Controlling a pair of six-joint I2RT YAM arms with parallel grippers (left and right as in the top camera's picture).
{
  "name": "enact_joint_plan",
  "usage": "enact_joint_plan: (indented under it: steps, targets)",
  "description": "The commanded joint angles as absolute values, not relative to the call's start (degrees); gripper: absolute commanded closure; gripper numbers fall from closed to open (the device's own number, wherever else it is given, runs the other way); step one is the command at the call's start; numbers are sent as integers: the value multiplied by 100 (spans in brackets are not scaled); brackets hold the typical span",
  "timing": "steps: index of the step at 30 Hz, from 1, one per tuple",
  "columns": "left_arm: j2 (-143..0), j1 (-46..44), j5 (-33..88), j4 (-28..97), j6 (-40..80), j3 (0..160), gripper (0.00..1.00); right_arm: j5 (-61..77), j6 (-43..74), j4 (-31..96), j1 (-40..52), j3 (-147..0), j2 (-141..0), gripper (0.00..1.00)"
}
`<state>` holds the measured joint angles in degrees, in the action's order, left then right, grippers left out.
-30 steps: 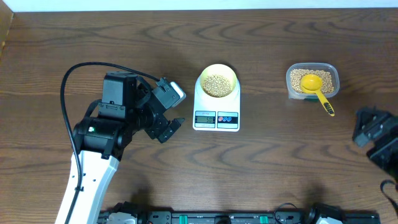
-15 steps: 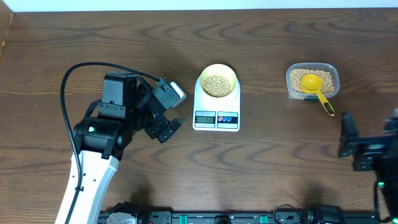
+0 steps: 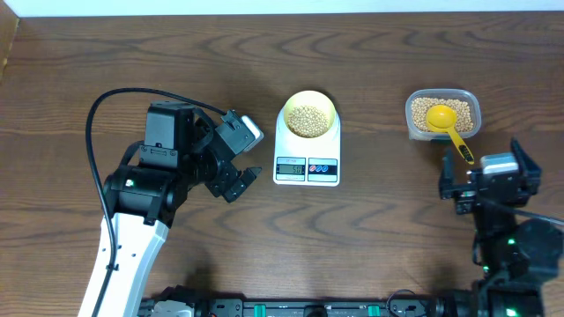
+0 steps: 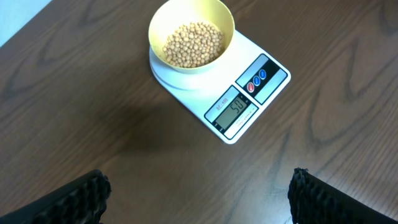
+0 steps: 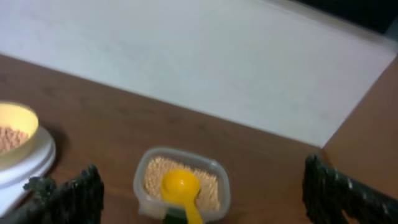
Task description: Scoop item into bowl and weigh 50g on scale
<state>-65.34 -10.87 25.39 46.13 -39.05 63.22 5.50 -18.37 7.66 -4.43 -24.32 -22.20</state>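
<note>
Reach favoured your right arm. Your right gripper [image 3: 486,172] sat at the middle right of the overhead frame, pointed up the frame, jaws spread to their widest with nothing between them. Just above it lay the scoop [image 3: 449,130]. Its handle end was nearest the gripper, and its long axis ran from lower right to upper left. The scoop's cup rested on the beans [image 3: 423,120] in the clear tub [image 3: 412,104]. In the right wrist view the scoop sat low centre, ahead of the two fingers and between them, handle toward the camera.

Your left gripper [image 3: 240,183] hung at middle left, likewise wide open and empty. It was just beside the near end of the scale [image 3: 307,151] but not touching it. From the left wrist view the scale lay ahead at a diagonal, display [image 4: 235,111] toward the lower right.

Farther up, at top centre of the overhead frame, the pale yellow bowl [image 3: 308,99] stood on the scale's far end. It held a low mound of tan beans that covered its bottom and stayed well under the rim. The display looked to read fifty or close to it; you could not be sure of the last digit.

If the weight needed trimming, I'd judge the scoop handle was yours to take with the right arm. The wrist would have to turn so the jaws close across that diagonal.
</note>
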Motion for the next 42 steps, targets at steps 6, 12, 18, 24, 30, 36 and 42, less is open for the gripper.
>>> enact_joint_plan:
  steps: [6, 12, 18, 24, 30, 36, 42]
  targets:
    - [-6473, -1057, 2593, 4624, -3940, 6283, 6, 679, -1914, 320, -401, -1376, -1280, 1]
    - [-6473, -1057, 2593, 4624, -3940, 6283, 6, 679, -1916, 368, -401, -1007, -867, 1]
    - [-6473, -1057, 2593, 4624, -3940, 6283, 6, 681, -1916, 117, -401, -491, -405, 1]
    - [-6473, -1057, 2593, 4624, -3940, 6283, 6, 716, -1916, -294, -399, -25, -27, 1]
    - [-6473, -1057, 2593, 4624, -3940, 6283, 6, 854, -1905, 333, -397, -32, -27, 1]
    - [-6473, -1057, 2593, 4624, -3940, 6283, 6, 790, -1739, 366, -408, -32, -32, 1]
    - [-6473, -1057, 2593, 4624, -3940, 6283, 6, 790, -1739, 366, -408, -32, -38, 1]
